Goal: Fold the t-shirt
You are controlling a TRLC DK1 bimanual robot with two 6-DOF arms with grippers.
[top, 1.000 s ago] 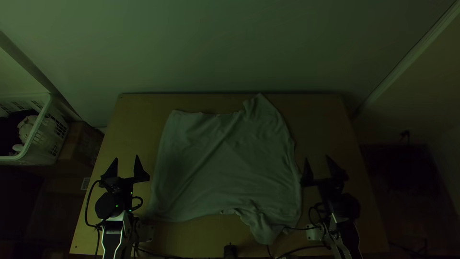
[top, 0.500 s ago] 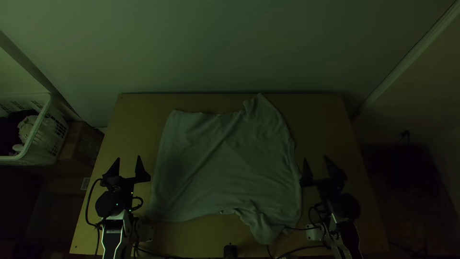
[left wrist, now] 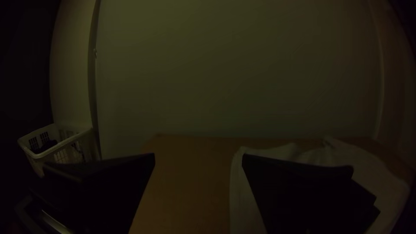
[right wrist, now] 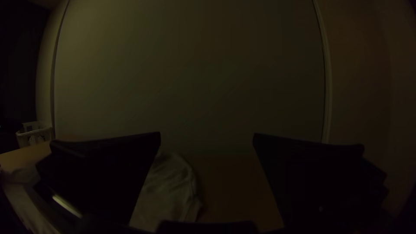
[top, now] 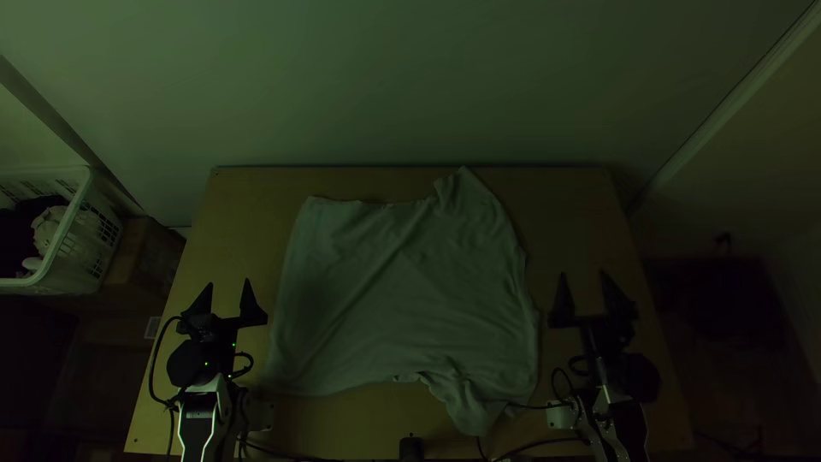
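A pale t-shirt [top: 402,291] lies spread over the middle of the table, with soft creases, a pointed part at the far right and a bunched part at the near right. Left of the cloth, my left gripper [top: 229,293] is open and holds nothing; in the left wrist view the left gripper [left wrist: 198,160] has its fingers wide apart, the shirt [left wrist: 248,199] partly behind one. My right gripper [top: 584,287], also open and holding nothing, is just right of the cloth. In the right wrist view the right gripper [right wrist: 207,136] stands wide apart beside the shirt [right wrist: 167,195].
A white laundry basket [top: 64,235] with items in it stands beyond the table's left edge, near a box [top: 147,265]. Bare wood of the table [top: 248,222] borders the cloth. A small black object [top: 411,448] sits at the near edge, and cables run close to both arms.
My right gripper has risen a little. The left gripper has barely moved, and the shirt lies as before.
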